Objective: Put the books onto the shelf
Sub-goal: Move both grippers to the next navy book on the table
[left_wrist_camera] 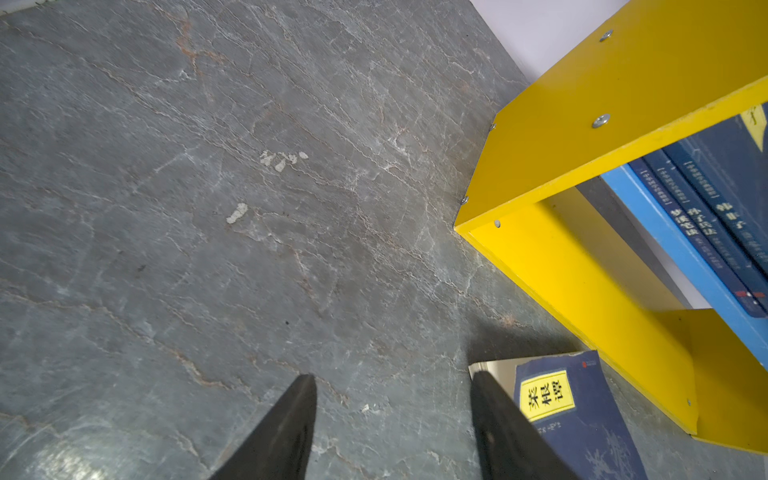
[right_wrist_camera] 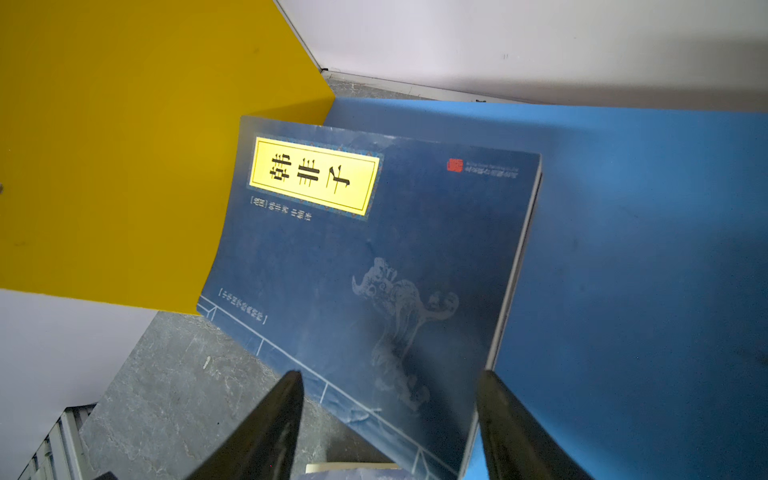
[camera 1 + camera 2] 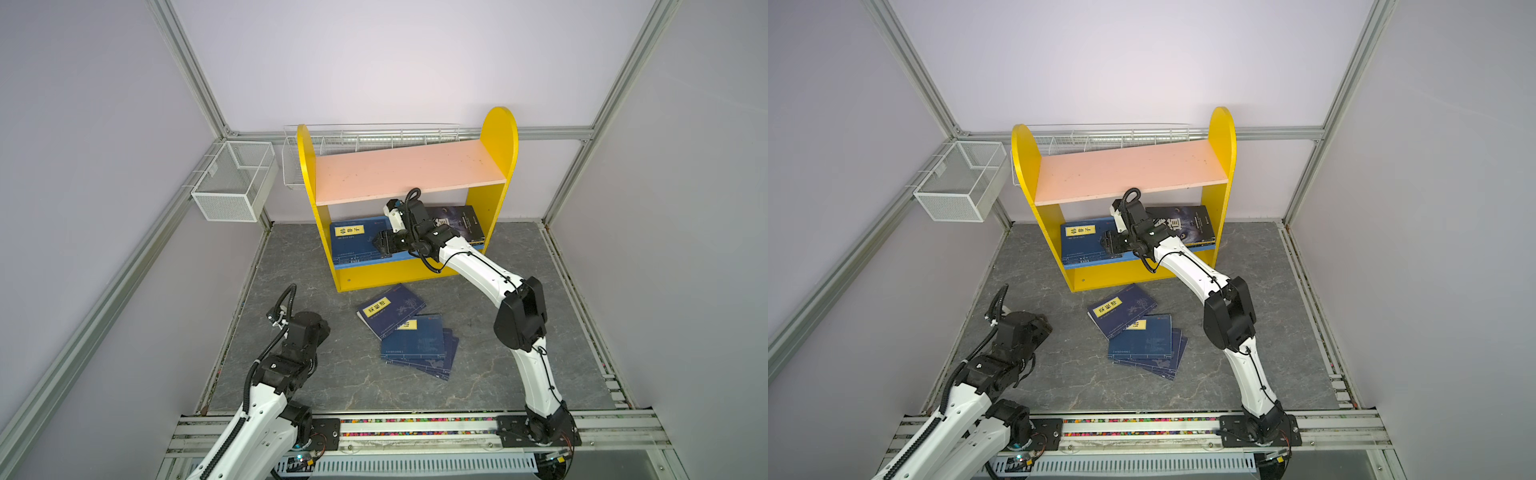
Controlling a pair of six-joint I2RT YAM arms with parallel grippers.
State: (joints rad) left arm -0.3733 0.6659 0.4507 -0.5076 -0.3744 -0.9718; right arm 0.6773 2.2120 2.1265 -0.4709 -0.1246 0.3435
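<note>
Books [image 3: 353,245] half done: navy stack [image 3: 1084,245] on shelf [image 3: 399,274] under right gripper [image 2: 390,374], jaws spread and empty, black book [image 3: 465,224] beside them; loose pile [image 3: 413,338] beside left gripper [image 1: 392,376], jaws spread and empty, unshelved.

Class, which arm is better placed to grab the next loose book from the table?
Probably left: the left gripper hangs open near the loose books; the right gripper is inside the shelf.
</note>
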